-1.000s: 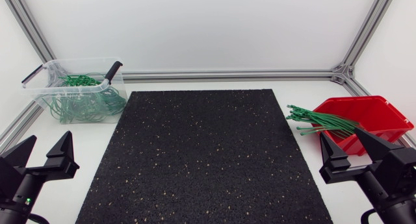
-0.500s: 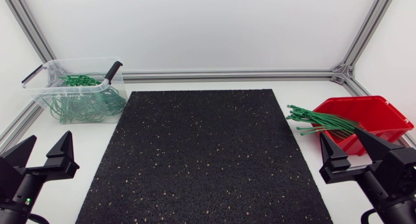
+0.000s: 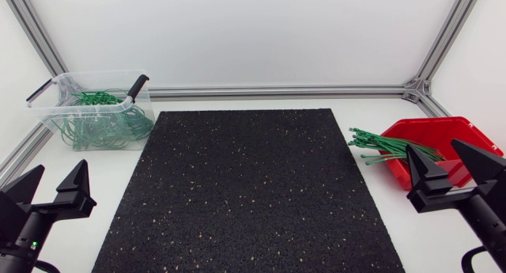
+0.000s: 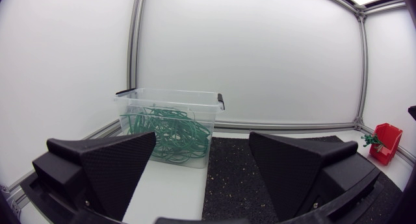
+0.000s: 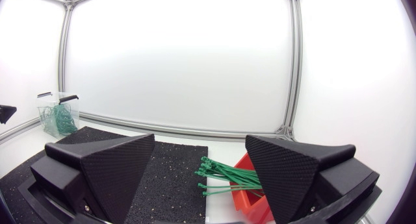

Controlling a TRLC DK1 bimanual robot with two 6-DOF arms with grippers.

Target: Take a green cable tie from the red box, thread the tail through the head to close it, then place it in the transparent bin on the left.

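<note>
The red box (image 3: 477, 142) stands at the table's right, and a bundle of straight green cable ties (image 3: 386, 149) sticks out over its left rim. My right gripper (image 3: 432, 146) hovers open and empty at the box's near side. In the right wrist view the ties (image 5: 227, 177) and the red box (image 5: 252, 199) lie just ahead of the open right gripper (image 5: 200, 141). The transparent bin (image 3: 55, 77) at the back left holds several closed green ties (image 3: 99, 124). My left gripper (image 3: 58, 168) is open at the front left, and the bin (image 4: 170, 94) lies ahead of this gripper (image 4: 203, 138).
A black speckled mat (image 3: 249, 194) covers the middle of the table between both arms. Aluminium frame rails (image 3: 277, 91) run along the back edge and the corners. The bin's lid handles (image 3: 138, 85) stand up at its sides.
My right gripper has risen a little. The left arm has not moved.
</note>
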